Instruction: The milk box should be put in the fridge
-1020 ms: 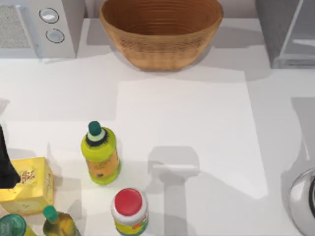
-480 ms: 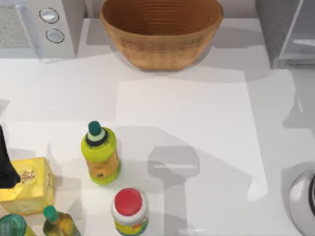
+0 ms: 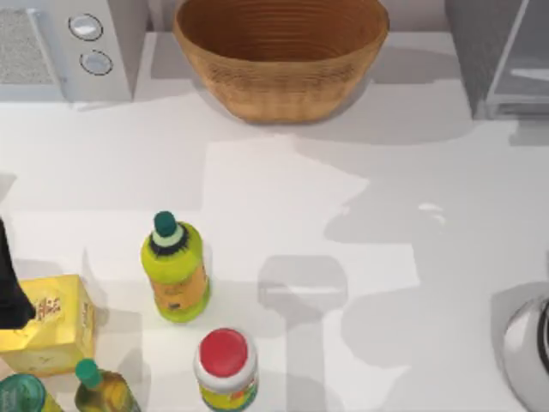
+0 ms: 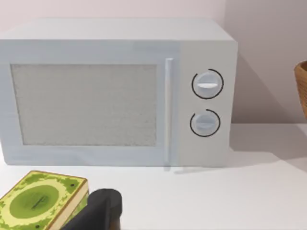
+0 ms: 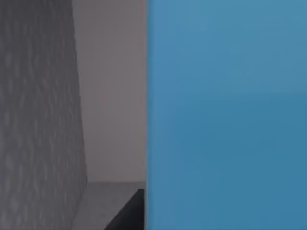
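Top view: white worktop [image 3: 283, 215]. Wicker basket [image 3: 281, 53] at the back centre. Grey microwave [image 3: 64, 47] with two round knobs at back left. Fridge [image 3: 502, 56] at back right corner, pale door panel in a light frame. Front left cluster: yellow-green bottle [image 3: 175, 270] with dark green cap, upright; red-lid jar [image 3: 225, 367] just in front of it; yellow box [image 3: 47, 324] near the left edge; small green-capped bottle [image 3: 101, 388] and a teal lid [image 3: 21, 395] at the front edge. Dark part of the left arm [image 3: 10, 283] at the left edge, next to the yellow box. A shiny round metal thing [image 3: 527, 352] is cut off at the front right edge; can't tell what it is.

Left wrist view: microwave [image 4: 115, 93] straight ahead, door shut, two knobs stacked on its panel. Yellow box [image 4: 41, 203] close by, green printed face showing. One dark finger of the left hand [image 4: 98, 213] sits just beside that box; can't tell how far the hand is spread or whether it has anything.

Right wrist view: milk box [image 5: 225, 115] right up against the camera, sky-blue face. Grey fridge wall [image 5: 38, 110] just beside it, pale surface between them. Dark sliver at the carton's edge could be a finger of the right hand; grip state not readable, can't tell if the carton is held.
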